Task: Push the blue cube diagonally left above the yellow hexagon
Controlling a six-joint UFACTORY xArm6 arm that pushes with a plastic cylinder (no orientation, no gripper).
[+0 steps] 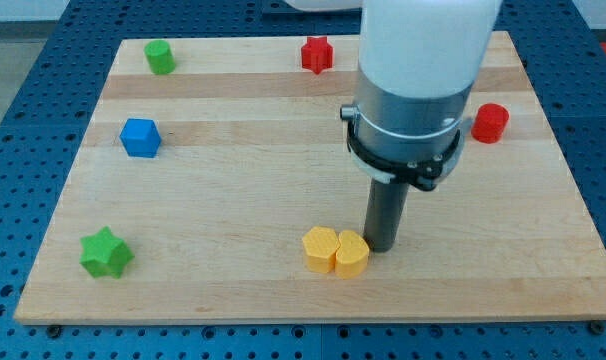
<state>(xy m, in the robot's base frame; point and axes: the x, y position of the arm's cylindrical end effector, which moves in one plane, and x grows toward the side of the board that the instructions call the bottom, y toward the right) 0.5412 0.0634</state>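
Observation:
The blue cube point(140, 137) sits on the wooden board point(243, 180) at the view's left, above mid-height. The yellow hexagon point(320, 249) lies near the view's bottom centre, touching a yellow heart-shaped block point(351, 254) on its right. My tip point(382, 246) stands on the board just right of the yellow heart, touching or almost touching it, and far to the right of and below the blue cube. The arm's wide white and grey body hides the board above the tip.
A green cylinder-like block point(160, 57) sits at the top left. A red star point(317, 54) sits at the top centre. A red cylinder point(490, 122) sits at the right. A green star point(106, 252) sits at the bottom left. Blue perforated table surrounds the board.

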